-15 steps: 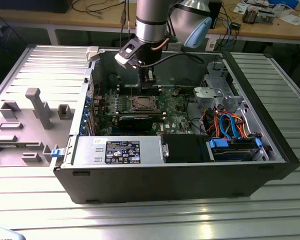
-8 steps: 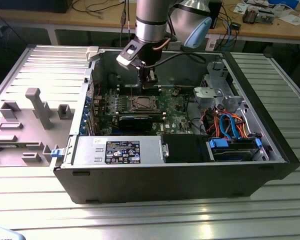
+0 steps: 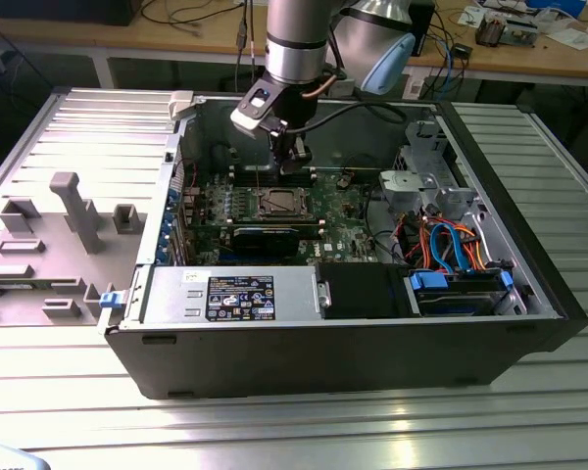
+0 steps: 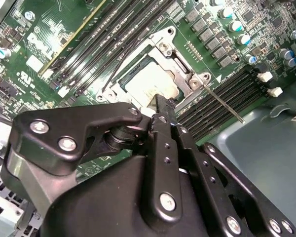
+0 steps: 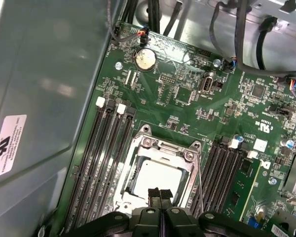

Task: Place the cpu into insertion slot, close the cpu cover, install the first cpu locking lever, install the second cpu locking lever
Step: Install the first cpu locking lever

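Ribbed metal worktop (image 3: 274, 431) carried an open computer case (image 3: 372, 343) lying on its side, with a grey plastic panel (image 3: 59, 235) at its nine o'clock in the exterior view. The arm reached down into the case. Its gripper (image 3: 292, 155) hung low over the motherboard (image 3: 343, 220), with the insertion slot (image 3: 277, 204) close by at about seven o'clock from it in that view.

In the first wrist view the fingertips (image 5: 154, 193) were pressed together with nothing visible between them, poised over one edge of the socket. The cpu (image 5: 155, 173) lay in the slot. Its pale top showed through the window of the cpu cover (image 5: 164, 148), which looked lowered flat around it. A thin locking lever (image 5: 201, 182) ran along the socket beside the memory slots (image 5: 106, 158); whether it was latched I could not tell.

As I judged it, the closed tips could skid off the narrow wire or the smooth frame and strike the memory slots or small board parts. Pressure on a cover not fully seated could load the chip unevenly and harm the contacts beneath. A half-hooked lever could spring back up.
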`<action>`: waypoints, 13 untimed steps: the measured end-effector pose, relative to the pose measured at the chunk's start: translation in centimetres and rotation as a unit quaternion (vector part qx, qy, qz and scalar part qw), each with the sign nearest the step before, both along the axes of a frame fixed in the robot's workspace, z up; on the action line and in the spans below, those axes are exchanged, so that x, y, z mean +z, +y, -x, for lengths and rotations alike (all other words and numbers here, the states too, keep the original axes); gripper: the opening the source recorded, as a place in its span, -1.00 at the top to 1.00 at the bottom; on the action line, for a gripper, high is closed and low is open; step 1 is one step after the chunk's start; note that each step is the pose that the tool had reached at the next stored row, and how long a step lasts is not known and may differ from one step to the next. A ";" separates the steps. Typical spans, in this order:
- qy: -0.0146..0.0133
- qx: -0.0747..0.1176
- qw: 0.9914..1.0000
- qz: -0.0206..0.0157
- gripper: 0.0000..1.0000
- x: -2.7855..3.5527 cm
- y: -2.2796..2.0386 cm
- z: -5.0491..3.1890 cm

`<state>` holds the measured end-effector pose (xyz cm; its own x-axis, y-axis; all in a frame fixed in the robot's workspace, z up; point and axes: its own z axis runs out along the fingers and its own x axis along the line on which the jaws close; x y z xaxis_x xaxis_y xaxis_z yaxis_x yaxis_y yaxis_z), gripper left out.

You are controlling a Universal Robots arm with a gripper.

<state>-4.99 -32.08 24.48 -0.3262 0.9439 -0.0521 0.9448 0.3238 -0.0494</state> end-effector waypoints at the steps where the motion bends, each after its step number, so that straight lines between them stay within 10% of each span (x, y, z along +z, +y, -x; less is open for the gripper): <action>1: 0.000 0.003 1.000 0.000 0.79 0.00 0.00 0.00; 13: 0.000 0.048 0.999 0.000 0.79 0.00 0.00 0.00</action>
<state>-4.99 -32.08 24.48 -0.4145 0.9086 -0.0521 0.9098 0.4122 -0.0494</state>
